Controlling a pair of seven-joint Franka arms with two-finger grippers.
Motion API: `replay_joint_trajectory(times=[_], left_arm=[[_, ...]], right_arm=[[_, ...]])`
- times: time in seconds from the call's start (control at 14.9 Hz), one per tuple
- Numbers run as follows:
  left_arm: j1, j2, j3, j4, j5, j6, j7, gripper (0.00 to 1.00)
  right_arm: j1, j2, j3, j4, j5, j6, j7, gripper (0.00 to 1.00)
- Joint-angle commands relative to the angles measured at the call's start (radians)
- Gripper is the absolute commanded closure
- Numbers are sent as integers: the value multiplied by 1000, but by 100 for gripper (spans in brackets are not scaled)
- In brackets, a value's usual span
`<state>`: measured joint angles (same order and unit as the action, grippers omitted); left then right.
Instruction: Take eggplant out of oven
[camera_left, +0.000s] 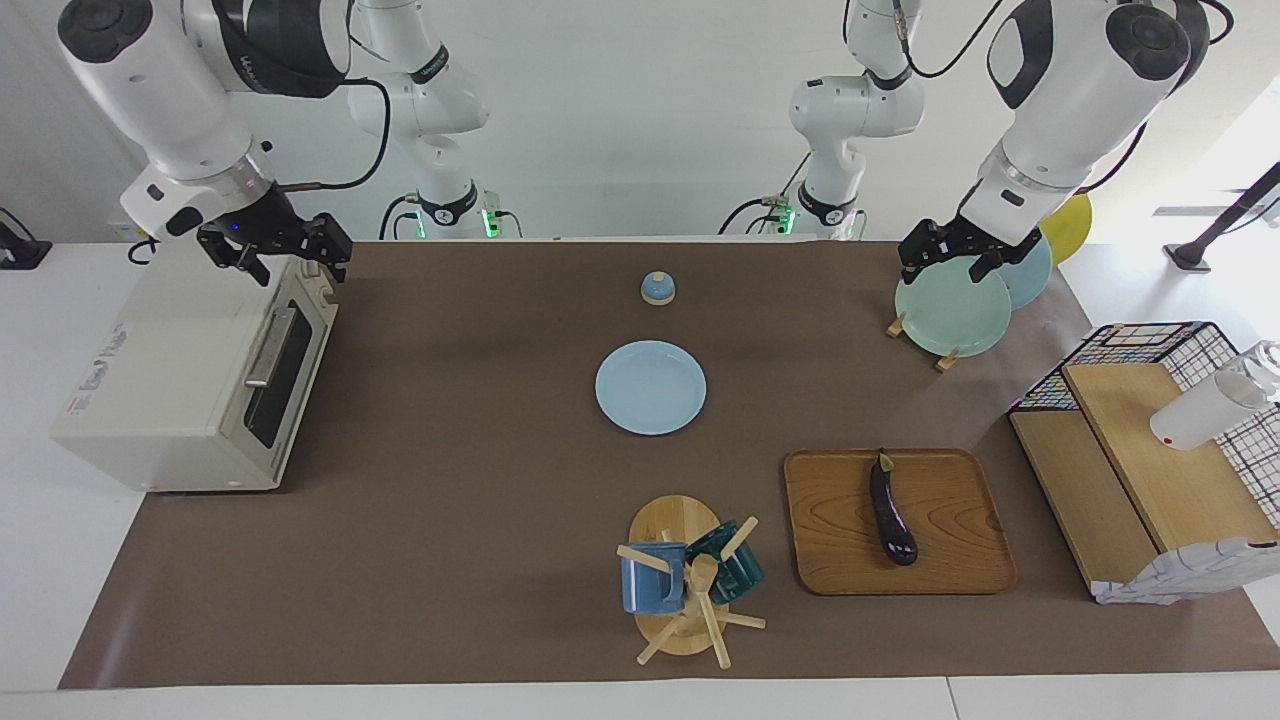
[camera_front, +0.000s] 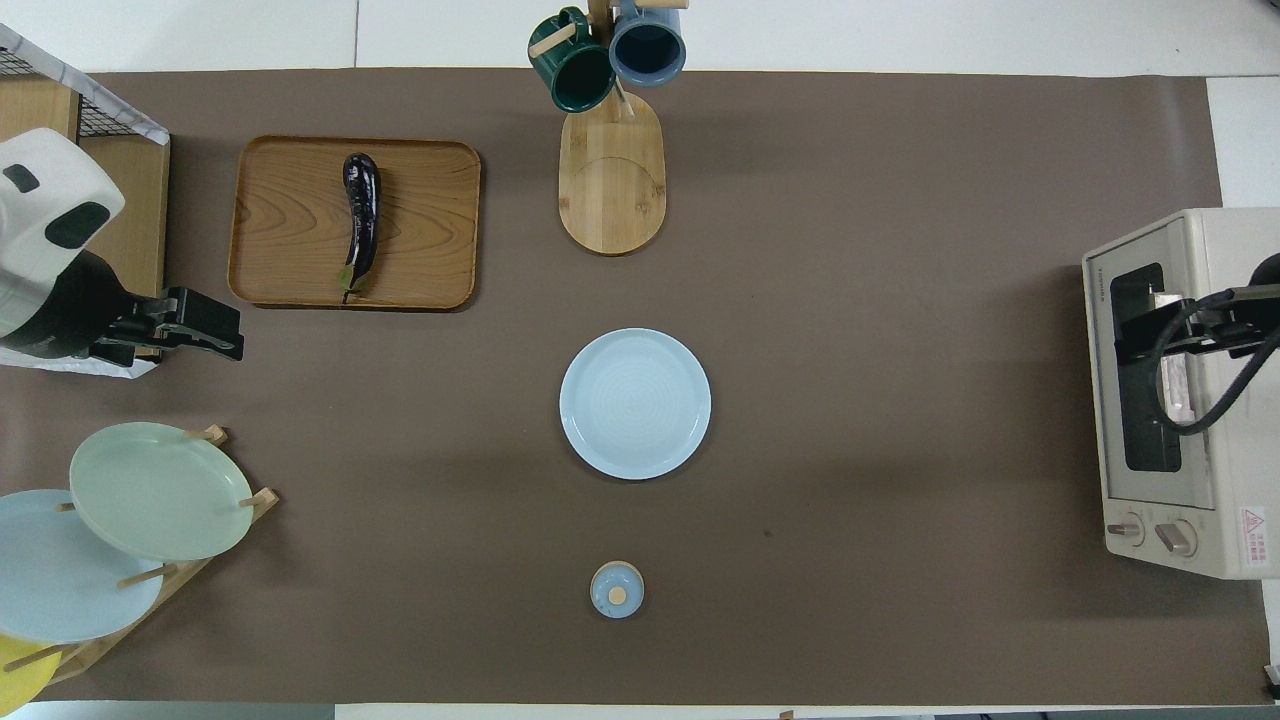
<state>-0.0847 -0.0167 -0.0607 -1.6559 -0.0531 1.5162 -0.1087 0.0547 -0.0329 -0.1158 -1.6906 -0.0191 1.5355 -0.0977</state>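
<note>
Eggplant (camera_left: 893, 510) lies on the wooden tray (camera_left: 940, 580) — oven (camera_left: 190, 380) door closed, right claw (camera_left: 285, 252) spread above it — left claw (camera_left: 945, 260) spread, empty, between the tray and the plate rack (camera_left: 950, 310).

A: Any writing to read here?

B: Little. The oven (camera_front: 1190, 400) bears a red triangle warning sticker beside its knobs; the print under it is too small to read.

A: And a brand?

B: There is faint lettering at the door's top edge, and red print on the oven's top panel, both illegible.
</note>
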Motion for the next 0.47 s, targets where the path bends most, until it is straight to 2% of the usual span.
replay_joint_trajectory(times=[0.0,0.4], left_arm=[[19,-6,-16,5,12,-11,-9,0],[17,-17,-16,-1,12,-7,-9,0]], right_arm=[[-4,-15,-2,-11,27,11,9,0],[-6,-15,-2,-11,27,11,9,0]])
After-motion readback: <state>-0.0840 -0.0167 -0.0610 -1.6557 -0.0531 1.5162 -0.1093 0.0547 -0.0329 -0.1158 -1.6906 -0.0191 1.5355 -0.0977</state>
